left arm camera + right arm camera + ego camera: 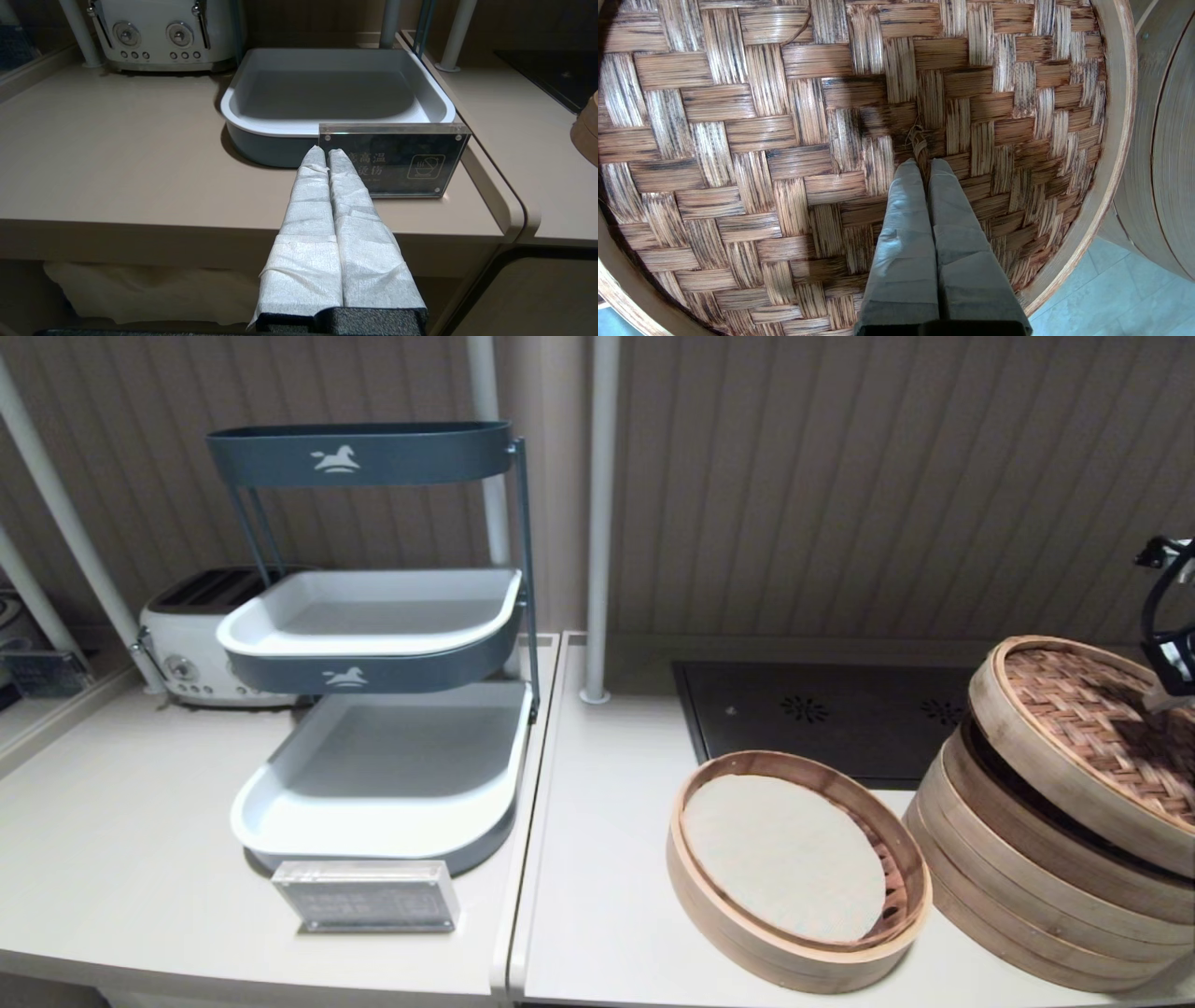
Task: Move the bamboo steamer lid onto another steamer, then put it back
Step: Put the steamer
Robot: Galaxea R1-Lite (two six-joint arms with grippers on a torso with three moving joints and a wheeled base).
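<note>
The bamboo steamer lid (1074, 728), woven reddish-brown with a pale hoop rim, sits tilted over the taller stacked steamer (1027, 887) at the right, with a dark gap under its near side. My right gripper (1167, 695) is over the lid at the frame's right edge. In the right wrist view the right gripper (923, 163) is shut on the lid's small twisted handle (919, 142), in the middle of the woven top (738, 140). The low steamer (709, 896) stands uncovered, showing its pale liner (784, 859). My left gripper (326, 151) is shut and empty at the counter's front edge.
A three-tier grey and white rack (373, 616) stands on the left counter with a toaster (187, 644) behind it. An acrylic sign (366, 896) stands in front. A black hob (822, 719) lies behind the steamers. A white post (597, 523) rises mid-counter.
</note>
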